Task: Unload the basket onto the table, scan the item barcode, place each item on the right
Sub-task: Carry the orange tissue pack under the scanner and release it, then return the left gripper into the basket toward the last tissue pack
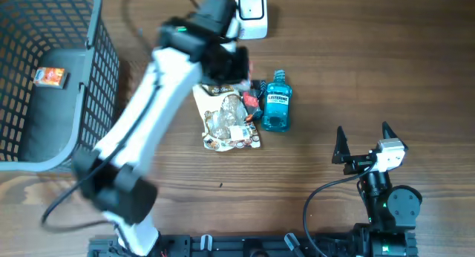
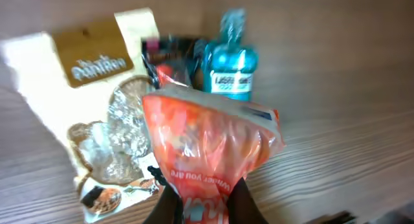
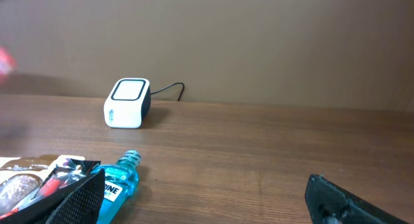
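Note:
My left gripper [image 2: 206, 208] is shut on the bottom edge of an orange-red snack bag [image 2: 213, 140], held up above the pile on the table. Seen from overhead, the left gripper [image 1: 223, 60] hides the bag and sits just below the white barcode scanner [image 1: 252, 4], which also shows in the right wrist view, scanner [image 3: 127, 103]. My right gripper [image 1: 364, 145] rests open at the front right, nothing between its fingers [image 3: 77, 198].
Under the bag lie a cream snack pouch [image 1: 226, 119], a blue mouthwash bottle [image 1: 277, 101] and a dark packet [image 1: 254, 93]. A grey wire basket [image 1: 96, 64] at the left holds a small orange pack [image 1: 52, 77].

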`<action>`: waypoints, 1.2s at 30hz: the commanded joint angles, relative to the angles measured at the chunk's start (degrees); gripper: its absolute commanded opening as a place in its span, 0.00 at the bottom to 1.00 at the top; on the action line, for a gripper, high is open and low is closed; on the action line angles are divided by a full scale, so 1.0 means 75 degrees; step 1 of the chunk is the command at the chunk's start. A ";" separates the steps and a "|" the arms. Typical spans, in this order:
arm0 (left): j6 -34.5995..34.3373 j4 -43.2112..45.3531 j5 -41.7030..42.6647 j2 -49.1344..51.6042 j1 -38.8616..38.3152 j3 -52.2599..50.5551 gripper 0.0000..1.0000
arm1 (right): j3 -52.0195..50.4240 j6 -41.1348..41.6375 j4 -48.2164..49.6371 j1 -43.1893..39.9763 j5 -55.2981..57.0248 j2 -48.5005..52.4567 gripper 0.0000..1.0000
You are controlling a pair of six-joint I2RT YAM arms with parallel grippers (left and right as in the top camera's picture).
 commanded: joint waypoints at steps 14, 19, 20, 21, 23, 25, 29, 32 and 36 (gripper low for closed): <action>0.0012 0.0044 0.0443 0.1122 0.0554 0.0382 1.00 | -0.0006 -0.0073 0.0032 0.0029 0.0050 -0.0023 1.00; 0.0012 -0.0067 0.0548 0.1172 0.0379 0.0283 1.00 | -0.0006 -0.0076 0.0032 0.0029 0.0050 -0.0023 1.00; 0.0006 -0.0391 -0.0522 0.1174 0.0213 0.0274 1.00 | -0.0006 -0.0073 0.0032 0.0029 0.0050 -0.0023 1.00; -0.0140 -0.0667 -0.1632 0.1169 0.0067 0.0274 1.00 | -0.0006 -0.0076 0.0032 0.0029 0.0050 -0.0023 1.00; -0.0656 -0.0892 -0.2830 0.1166 -0.0128 0.0274 1.00 | -0.0006 -0.0073 0.0032 0.0029 0.0050 -0.0023 1.00; -0.0560 -0.0708 -0.2876 0.1154 -0.0195 0.0283 1.00 | -0.0006 -0.0073 0.0032 0.0029 0.0050 -0.0023 1.00; 0.0055 -0.0836 -0.2844 0.0962 -0.0111 0.0941 1.00 | -0.0006 -0.0073 0.0032 0.0029 0.0050 -0.0023 1.00; 0.0554 -0.0836 -0.2503 0.0618 0.0035 0.1600 1.00 | -0.0006 -0.0073 0.0032 0.0029 0.0050 -0.0023 1.00; 0.1617 -0.0819 -0.1157 0.0061 0.0632 0.2547 1.00 | -0.0006 -0.0076 0.0032 0.0029 0.0050 -0.0023 1.00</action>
